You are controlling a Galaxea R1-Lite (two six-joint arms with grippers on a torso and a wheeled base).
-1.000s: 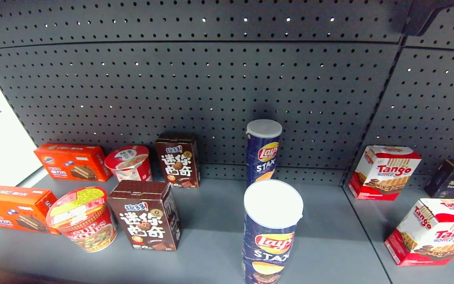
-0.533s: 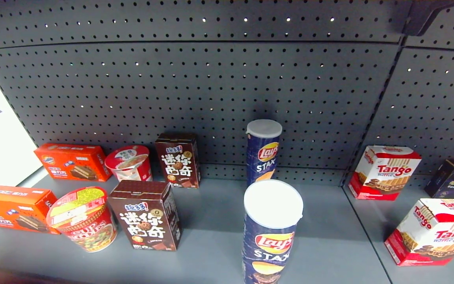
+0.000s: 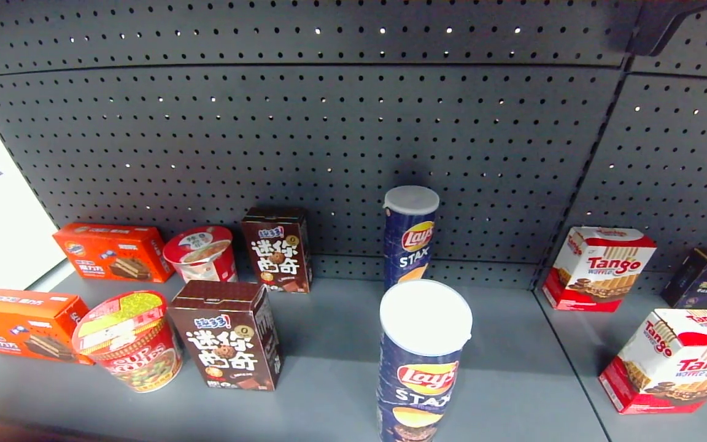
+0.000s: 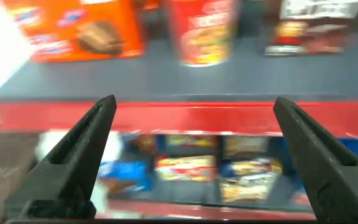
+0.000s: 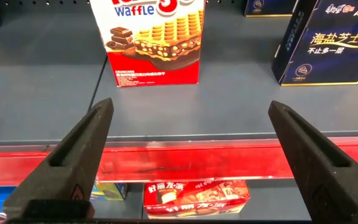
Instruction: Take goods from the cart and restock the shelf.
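Hanging wide apart and empty before the shelf (image 3: pixel 513 344), the left fingers (image 4: pixel 67 165) face an orange box (image 4: pixel 82 28) and noodle cup (image 4: pixel 204 31), the right fingers (image 5: pixel 70 165) a waffle box (image 5: pixel 154 40); farther in, one lidded chip can (image 3: pixel 425 356) stands upright ahead of a second can (image 3: pixel 410 236)

A: Anything moving on the shelf (image 3: pixel 513 368)?
B: Nothing at all. From a second ago to now the head view reads the same, front chip can (image 3: pixel 424 368) planted, no shift anywhere.
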